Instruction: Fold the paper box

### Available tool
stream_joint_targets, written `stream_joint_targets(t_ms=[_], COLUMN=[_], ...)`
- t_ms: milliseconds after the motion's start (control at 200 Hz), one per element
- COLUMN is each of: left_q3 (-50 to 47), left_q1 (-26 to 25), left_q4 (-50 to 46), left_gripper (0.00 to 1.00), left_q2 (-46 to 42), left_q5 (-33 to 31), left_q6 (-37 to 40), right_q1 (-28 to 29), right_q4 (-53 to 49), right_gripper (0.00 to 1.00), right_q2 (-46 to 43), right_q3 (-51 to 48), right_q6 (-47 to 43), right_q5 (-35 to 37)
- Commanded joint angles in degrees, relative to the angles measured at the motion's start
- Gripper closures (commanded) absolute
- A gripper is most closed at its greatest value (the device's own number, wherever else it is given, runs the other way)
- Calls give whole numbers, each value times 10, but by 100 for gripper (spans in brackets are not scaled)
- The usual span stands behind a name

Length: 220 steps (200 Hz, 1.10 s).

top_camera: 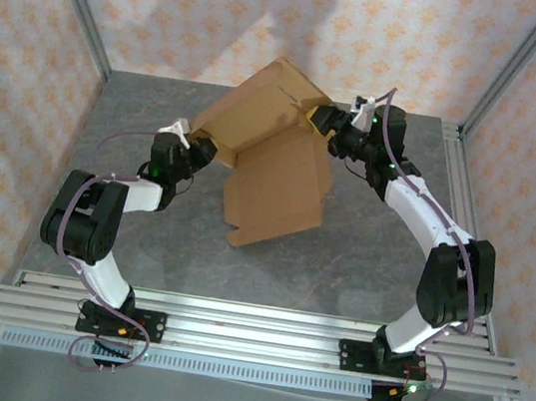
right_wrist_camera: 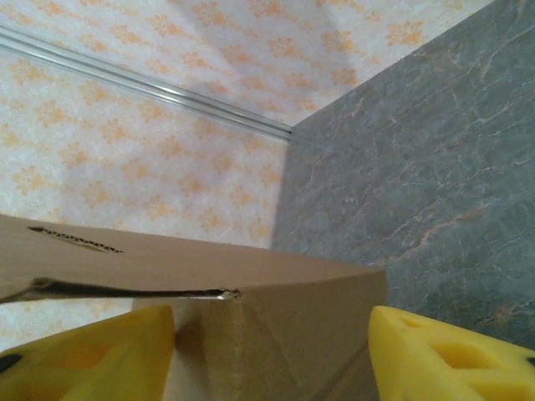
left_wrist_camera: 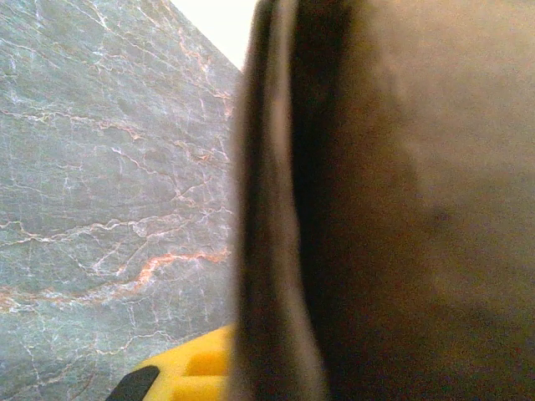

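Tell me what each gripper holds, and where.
The left gripper is shut on the left edge of the paper box. The right gripper has its fingers either side of the far right corner; whether they grip cannot be told.

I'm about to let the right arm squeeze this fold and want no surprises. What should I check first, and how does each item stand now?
1. Left gripper clamped on the paper box: ok, it is shut at the box's left edge.
2. Right gripper straddles the cardboard: ok, a folded corner sits between its yellow fingers.
3. Right fingers pressing the panel: cannot tell, the jaws stand apart.
4. Box's lower edge resting on the table: cannot tell from above.
5. Box fully folded: not ok, its panels spread at an angle.
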Motion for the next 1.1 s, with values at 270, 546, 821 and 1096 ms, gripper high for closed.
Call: stream_joint_targets(t_ms=[270,546,821,1096], left_q3=[12,14,17,15], left_q1=[0,-1,-1,-1], left_q4=[-27,-41,-43,-54], left_gripper=[100,100,100,100], left_q2=[-27,-28,-25,-28], left_q5=[-12,-18,-19,-39], left_q6=[32,42,42,41], right_q1=[4,5,5,4], right_q4=[-89,-108,-114,-142], right_gripper=[71,99,83,71], right_q2=[7,9,20,-4], right_q3=[34,33,38,35], right_q6=[-64,-84,-94,-134], right_q5=[14,26,30,73])
